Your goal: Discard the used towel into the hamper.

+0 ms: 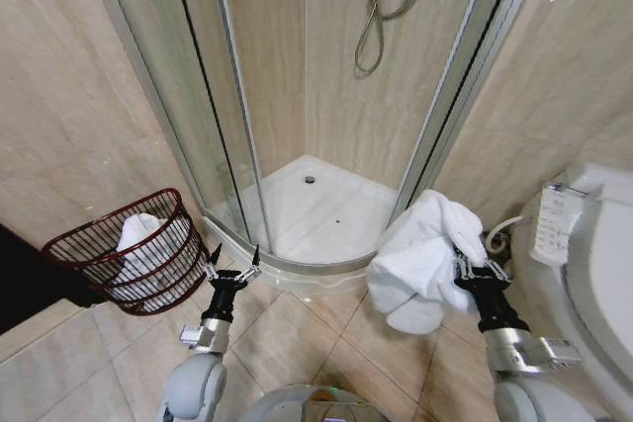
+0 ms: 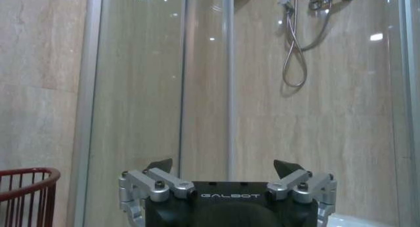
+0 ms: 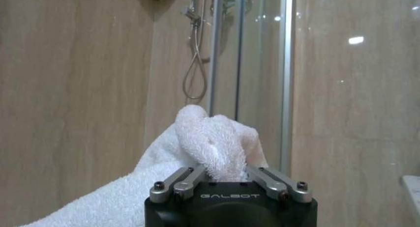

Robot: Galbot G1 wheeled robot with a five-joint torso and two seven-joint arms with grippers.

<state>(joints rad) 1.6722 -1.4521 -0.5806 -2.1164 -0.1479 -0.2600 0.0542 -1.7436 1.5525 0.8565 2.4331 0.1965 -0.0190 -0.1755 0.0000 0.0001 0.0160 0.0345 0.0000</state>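
The right gripper (image 1: 469, 266) pinches the towel (image 1: 420, 262) in the air. The left gripper (image 1: 233, 264), jaws spread, hovers beside the hamper (image 1: 138, 250).

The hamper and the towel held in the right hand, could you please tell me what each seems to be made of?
The hamper: thin bars, probably coated metal wire, dark red with a slight sheen; painted wicker is possible. The towel held by the right hand: white terry cloth, judging by its looped, fluffy pile and soft folds.
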